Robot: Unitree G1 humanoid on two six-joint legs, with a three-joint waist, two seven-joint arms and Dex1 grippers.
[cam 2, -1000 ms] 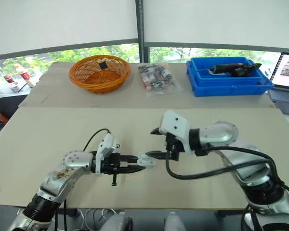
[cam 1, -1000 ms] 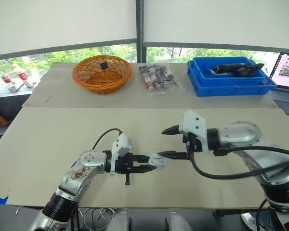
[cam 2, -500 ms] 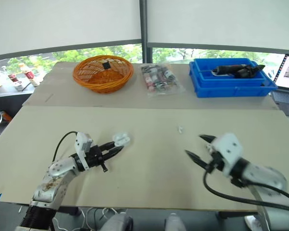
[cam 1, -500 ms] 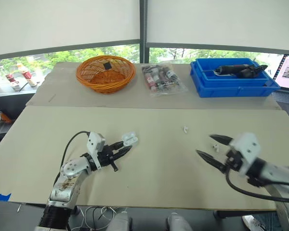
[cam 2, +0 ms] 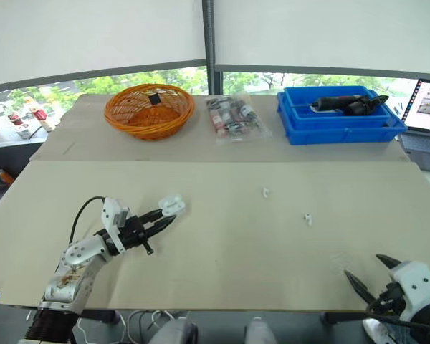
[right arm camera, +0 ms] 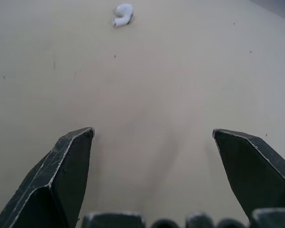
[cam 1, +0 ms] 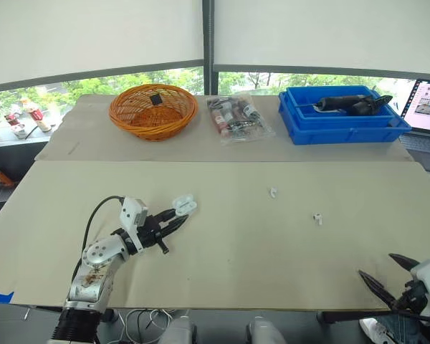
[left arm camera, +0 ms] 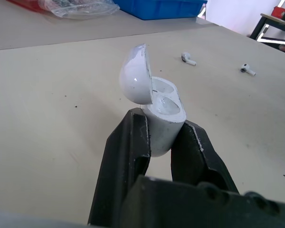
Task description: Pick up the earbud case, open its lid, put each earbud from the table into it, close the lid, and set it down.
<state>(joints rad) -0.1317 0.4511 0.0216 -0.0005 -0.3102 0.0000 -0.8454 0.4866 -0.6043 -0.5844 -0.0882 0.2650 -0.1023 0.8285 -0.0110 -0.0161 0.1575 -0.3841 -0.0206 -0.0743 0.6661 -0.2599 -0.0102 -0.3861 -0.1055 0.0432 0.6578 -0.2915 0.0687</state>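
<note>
A white earbud case with its lid hinged open is clamped in my left gripper, low over the left half of the table. Both sockets look empty. Two white earbuds lie on the table right of centre: one farther back, one nearer and further right. My right gripper hovers open at the front right edge of the table, well short of both earbuds. In the right wrist view one earbud lies far ahead of the spread fingers.
Along the back stand an orange wicker basket, a clear bag of small items and a blue bin holding a dark tool. A laptop sits at the far right.
A few seconds ago both grippers met at the case at the table's centre. The left gripper has since carried it left, lid open, and the right gripper has drawn back to the front right edge.
</note>
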